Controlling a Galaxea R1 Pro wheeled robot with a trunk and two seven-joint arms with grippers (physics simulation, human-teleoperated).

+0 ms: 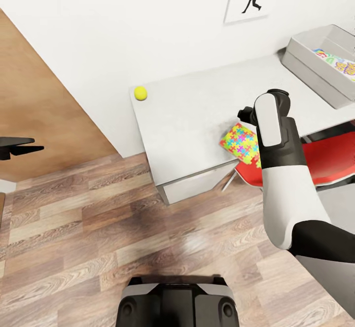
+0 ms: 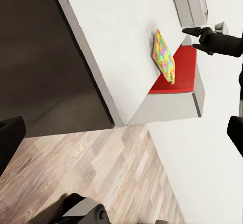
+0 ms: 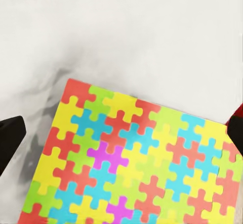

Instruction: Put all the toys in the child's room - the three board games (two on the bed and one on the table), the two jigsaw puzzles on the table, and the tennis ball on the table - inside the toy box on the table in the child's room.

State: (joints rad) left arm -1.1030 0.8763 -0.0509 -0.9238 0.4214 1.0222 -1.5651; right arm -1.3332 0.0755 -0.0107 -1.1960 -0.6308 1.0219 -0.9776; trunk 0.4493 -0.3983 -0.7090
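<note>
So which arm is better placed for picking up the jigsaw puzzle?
Right. Its pincer hangs over the jigsaw puzzle at the table edge, fingers apart. The left pincer sits far aside, over the floor.

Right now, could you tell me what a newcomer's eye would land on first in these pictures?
Probably the bright jigsaw puzzle at the table's front edge, overhanging the red chair, with the right gripper poised above it, its dark fingertips wide apart in the wrist view. Next, the tennis ball alone at the table's far left corner, and the toy box at the right, already holding a colourful board game.
</note>
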